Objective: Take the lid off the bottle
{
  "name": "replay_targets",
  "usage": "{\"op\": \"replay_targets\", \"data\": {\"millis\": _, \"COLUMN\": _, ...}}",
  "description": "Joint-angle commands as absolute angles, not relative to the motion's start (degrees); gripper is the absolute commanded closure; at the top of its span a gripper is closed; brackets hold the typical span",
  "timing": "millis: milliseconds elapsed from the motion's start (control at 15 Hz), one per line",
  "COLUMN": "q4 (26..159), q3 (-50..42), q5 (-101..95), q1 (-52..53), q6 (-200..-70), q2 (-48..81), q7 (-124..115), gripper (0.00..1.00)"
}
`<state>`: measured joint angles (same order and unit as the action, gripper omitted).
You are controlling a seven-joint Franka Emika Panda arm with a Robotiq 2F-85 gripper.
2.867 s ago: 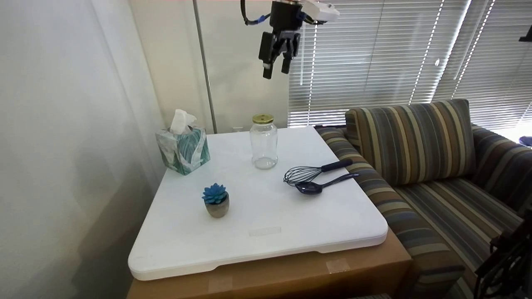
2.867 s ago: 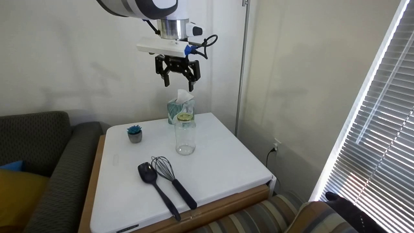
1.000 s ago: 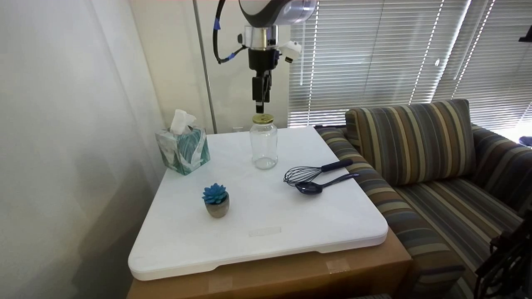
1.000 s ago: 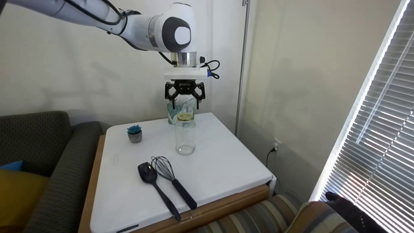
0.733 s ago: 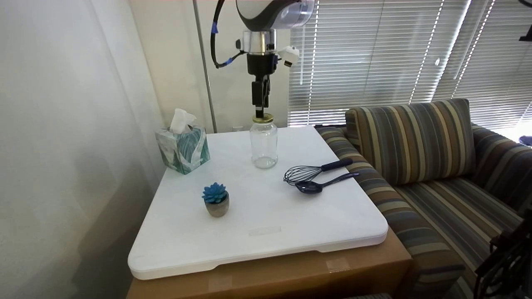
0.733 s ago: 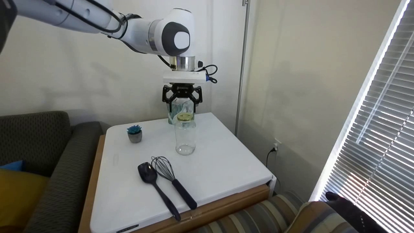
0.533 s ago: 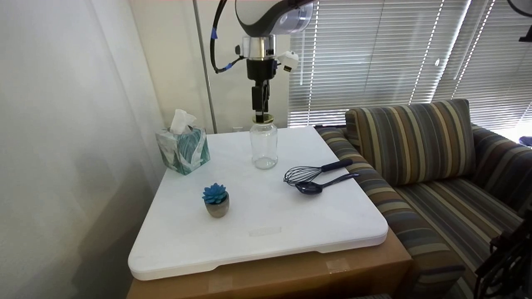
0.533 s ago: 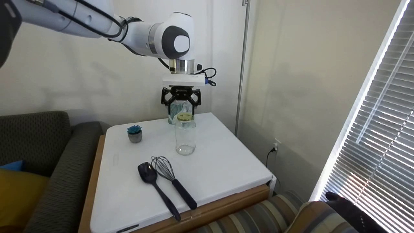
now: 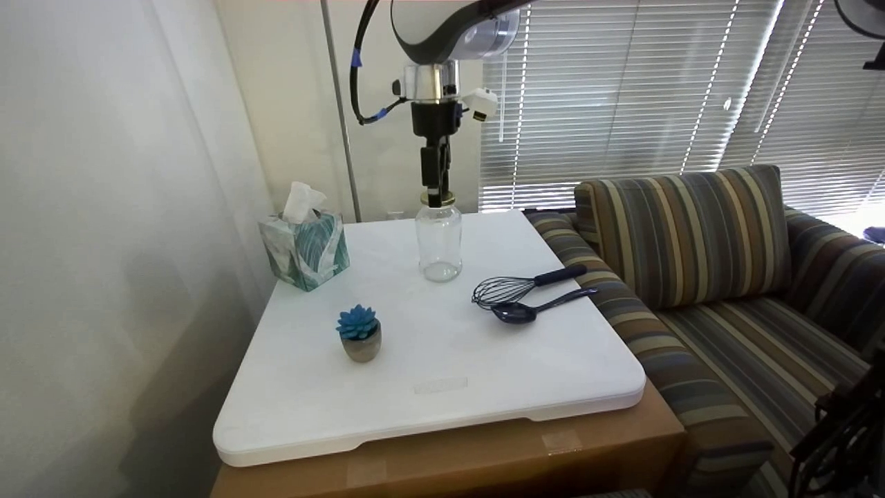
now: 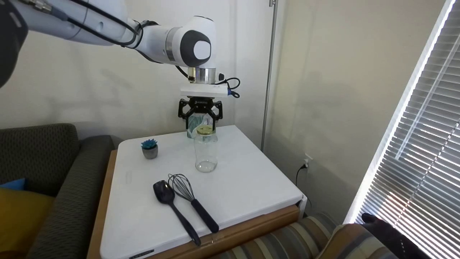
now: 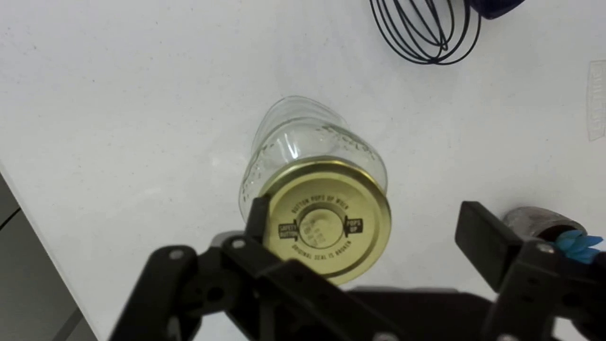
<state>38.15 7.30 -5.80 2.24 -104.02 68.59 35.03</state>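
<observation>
White table [image 9: 311, 408]: jar [image 9: 439, 242], tissue box [image 9: 304, 250], succulent [image 9: 359, 337], whisk [image 10: 196, 205], probably spoon [image 10: 173, 206].

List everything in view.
Lid: one, gold, atop jar
Jar: one, clear, tabletop
Tissue box: one, teal, tabletop
Potted succulent: one, blue, tabletop
Whisk: one, black, tabletop
Spoon: one, dark, beside whisk
Tabletop: one, white, atop carton
Carton: one, brown, under tabletop
Armchair: one, striped, beside tabletop
Sofa: one, dark, beside tabletop
Pillows: two, yellow and blue, sofa
Blinds: count unclear, pale, behind armchair
Pole: one, grey, behind tabletop
Arm: one, white, above tabletop
Tool: one, black, at lid
</observation>
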Motion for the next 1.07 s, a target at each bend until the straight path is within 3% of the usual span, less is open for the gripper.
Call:
{"op": "replay_targets", "data": {"millis": 0, "q4": 35.2, "q3": 7.4, "q5": -5.7, "q1": 2.0, "q6": -102.2, "q2": 70.0, "q7": 36.1, "gripper": 0.0}}
{"op": "replay_targets", "data": {"millis": 1000, "q4": 32.3, "q3": 7.3, "q5": -5.6, "q1": 1.7, "q6": -103.3, "q2": 72.8, "q7": 36.1, "gripper": 0.0}}
